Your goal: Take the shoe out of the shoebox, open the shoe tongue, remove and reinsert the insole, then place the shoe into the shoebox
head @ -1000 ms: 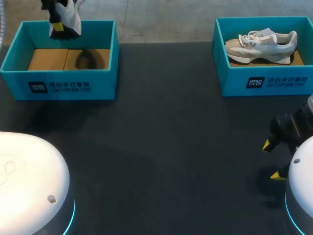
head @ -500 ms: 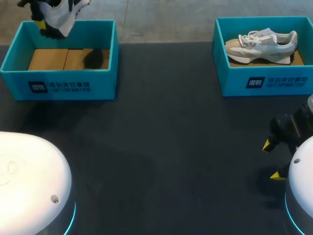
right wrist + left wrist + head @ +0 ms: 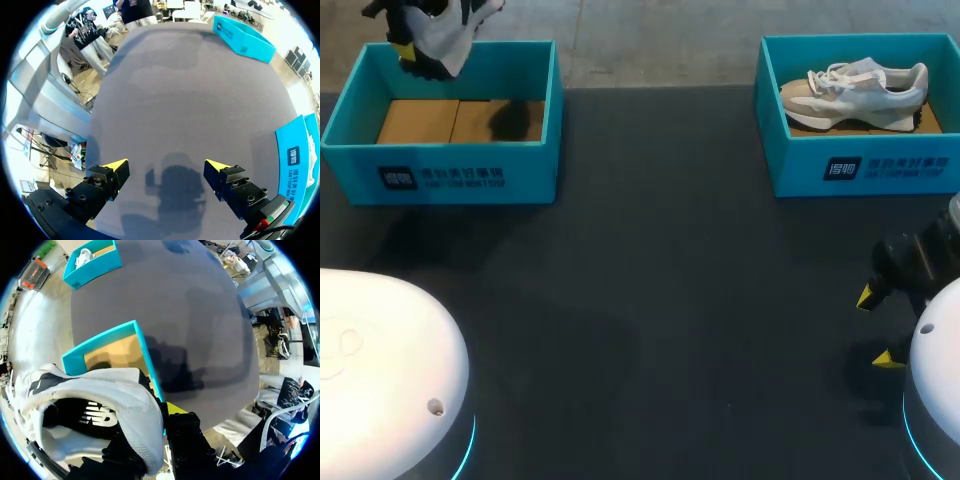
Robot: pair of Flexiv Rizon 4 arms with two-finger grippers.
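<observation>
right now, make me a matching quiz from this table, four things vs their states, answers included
Things:
1. left box
2. right box
3. left end effector
4. right end effector

States:
a. open, above the table
b. beige shoe lies inside
c. shut on white shoe, raised
d. brown floor showing, no shoe inside

Pairs: 1-d, 2-b, 3-c, 4-a
</observation>
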